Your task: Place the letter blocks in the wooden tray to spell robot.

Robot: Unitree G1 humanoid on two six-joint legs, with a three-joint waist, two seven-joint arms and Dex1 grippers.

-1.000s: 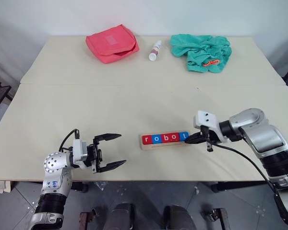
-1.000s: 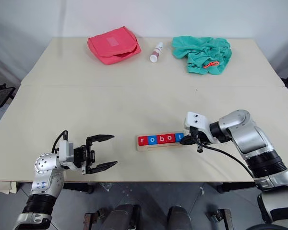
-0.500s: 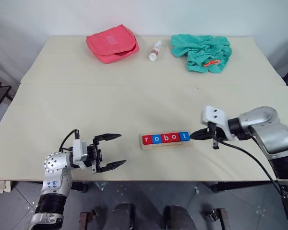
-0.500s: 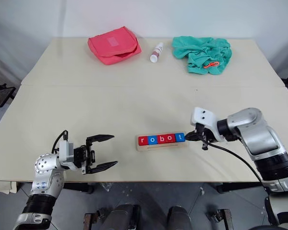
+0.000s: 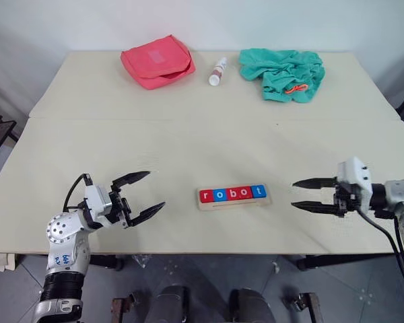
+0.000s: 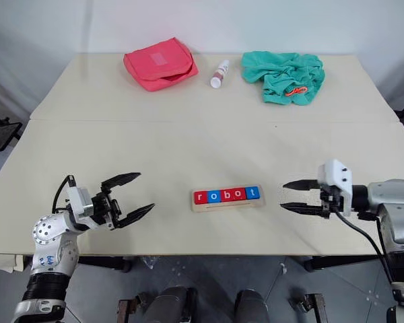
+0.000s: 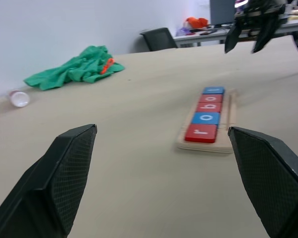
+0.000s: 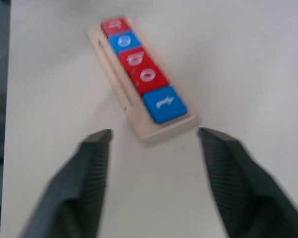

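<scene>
Since a second ago, our right gripper (image 5: 304,194) has backed away from the blue t end of the wooden tray (image 5: 233,202) toward 3 o'clock and spread its fingers, which were pinched together at the tray's end; our left gripper (image 5: 140,195) has shifted a little toward 9 o'clock. Going left to right: our left gripper hangs over the table (image 5: 188,134) at about 8 o'clock, released and holding nothing. At 6 o'clock, near the front edge, the tray lies flat with the letter blocks (image 5: 232,194) seated in a row reading r, o, b, o, t. At 4 o'clock our right gripper is parted and holds nothing, just apart from the tray's right end. Along the far edge lie a pink pouch (image 5: 157,60), a small white bottle (image 5: 217,70) and a green cloth (image 5: 283,73).
</scene>
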